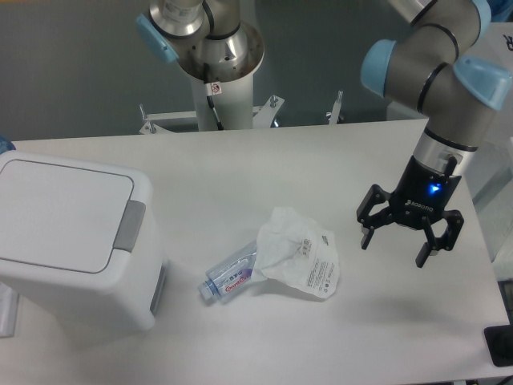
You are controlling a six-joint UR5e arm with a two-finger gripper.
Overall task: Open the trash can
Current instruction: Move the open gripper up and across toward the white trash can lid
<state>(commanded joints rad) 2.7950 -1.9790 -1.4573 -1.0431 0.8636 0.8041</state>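
Observation:
The trash can point(72, 241) is a large white boxy bin at the left of the table, its flat lid down and a grey push button point(128, 227) on its right edge. My gripper point(394, 247) hangs over the right side of the table, far from the bin, pointing down. Its black fingers are spread apart with nothing between them.
A crumpled white plastic bag point(298, 254) lies mid-table, between the bin and my gripper. A small clear bottle point(228, 274) lies partly under the bag's left edge. The arm's base column point(216, 72) stands behind the table's far edge.

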